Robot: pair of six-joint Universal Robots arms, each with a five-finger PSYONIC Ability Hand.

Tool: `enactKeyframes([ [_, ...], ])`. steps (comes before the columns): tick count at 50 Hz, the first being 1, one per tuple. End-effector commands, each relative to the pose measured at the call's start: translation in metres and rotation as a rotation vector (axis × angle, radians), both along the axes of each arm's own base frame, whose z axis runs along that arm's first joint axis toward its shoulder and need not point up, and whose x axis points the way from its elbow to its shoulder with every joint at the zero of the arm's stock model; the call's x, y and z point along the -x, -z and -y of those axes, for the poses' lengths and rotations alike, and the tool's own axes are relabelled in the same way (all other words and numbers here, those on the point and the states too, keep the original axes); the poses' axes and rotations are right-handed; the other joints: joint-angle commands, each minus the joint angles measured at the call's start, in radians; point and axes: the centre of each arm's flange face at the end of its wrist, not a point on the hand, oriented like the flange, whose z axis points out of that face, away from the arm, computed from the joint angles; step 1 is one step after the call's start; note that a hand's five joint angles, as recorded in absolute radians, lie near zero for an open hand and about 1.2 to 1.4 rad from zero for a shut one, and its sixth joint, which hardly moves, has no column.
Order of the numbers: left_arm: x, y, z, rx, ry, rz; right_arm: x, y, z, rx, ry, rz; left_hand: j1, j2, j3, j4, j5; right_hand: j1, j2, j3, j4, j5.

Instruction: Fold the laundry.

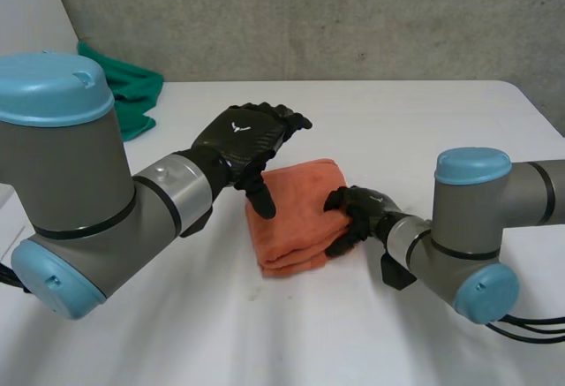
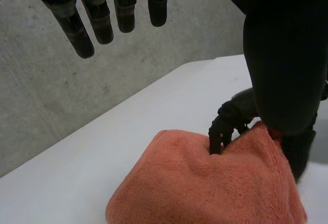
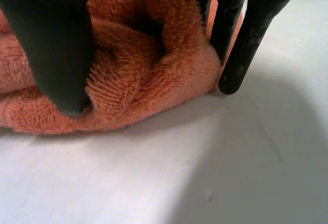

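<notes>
Nearest the camera, the two grey arms reach in over the white table (image 1: 424, 130). The right hand (image 1: 357, 214) is at the right edge of a folded orange towel (image 1: 300, 218), which lies in the middle of the table. This hand pinches the towel's thick folded edge: its thumb (image 3: 56, 44) presses into the pile on one side and its fingers (image 3: 241, 44) come down the other side to the table.

A little farther on, the left hand (image 1: 243, 139) hovers over the towel's far left part. Its fingers (image 2: 100, 19) are straight and spread in the air, touching nothing, while its thumb (image 2: 287, 70) points down onto the towel's left edge.

Farther back, a bunched green cloth (image 1: 128, 90) lies at the table's far left corner, well apart from the towel, in front of a grey concrete wall (image 1: 353, 15).
</notes>
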Motion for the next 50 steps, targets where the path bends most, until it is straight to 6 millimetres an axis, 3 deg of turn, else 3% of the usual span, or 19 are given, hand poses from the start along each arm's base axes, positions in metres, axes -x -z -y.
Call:
enactKeyframes([
  [1,-0.001,0.001,0.000,-0.003,-0.001,0.001,0.002,-0.011,0.018,0.058,0.067,-0.001,0.018,0.002,-0.004,0.004,-0.018,0.855,0.680,0.703,0.649,0.694],
  [8,0.000,0.001,0.000,-0.001,-0.001,0.000,-0.004,-0.024,0.038,0.130,0.070,0.022,0.015,0.000,-0.007,0.001,-0.021,0.856,0.681,0.705,0.650,0.695],
  [16,0.000,0.004,0.002,-0.010,-0.004,0.003,0.019,-0.025,0.103,0.241,0.137,-0.052,0.015,0.000,-0.007,0.001,-0.021,0.856,0.681,0.705,0.650,0.695],
  [23,0.000,0.007,0.003,-0.016,-0.005,0.005,0.067,-0.031,0.177,0.358,0.307,-0.122,0.018,0.003,-0.004,0.004,-0.018,0.856,0.681,0.705,0.650,0.695],
  [24,0.000,0.008,0.003,-0.017,-0.005,0.006,0.087,-0.034,0.196,0.381,0.365,-0.128,0.018,0.003,-0.004,0.004,-0.018,0.856,0.681,0.705,0.650,0.695],
  [29,0.000,0.010,0.004,-0.022,-0.008,0.010,0.144,-0.037,0.239,0.444,0.504,-0.150,0.018,0.003,-0.004,0.004,-0.018,0.856,0.681,0.705,0.650,0.695],
  [36,0.000,0.014,0.005,-0.034,-0.012,0.013,0.205,-0.036,0.264,0.533,0.601,-0.224,0.018,0.003,-0.004,0.004,-0.018,0.856,0.681,0.705,0.650,0.695],
  [43,0.000,0.020,0.008,-0.062,-0.021,0.007,0.251,-0.026,0.275,0.588,0.646,-0.393,0.018,0.003,-0.004,0.004,-0.018,0.856,0.681,0.705,0.650,0.695],
  [50,0.001,0.023,0.010,-0.071,-0.024,0.009,0.278,-0.024,0.279,0.613,0.687,-0.467,0.018,0.003,-0.004,0.004,-0.018,0.856,0.681,0.705,0.650,0.695],
])
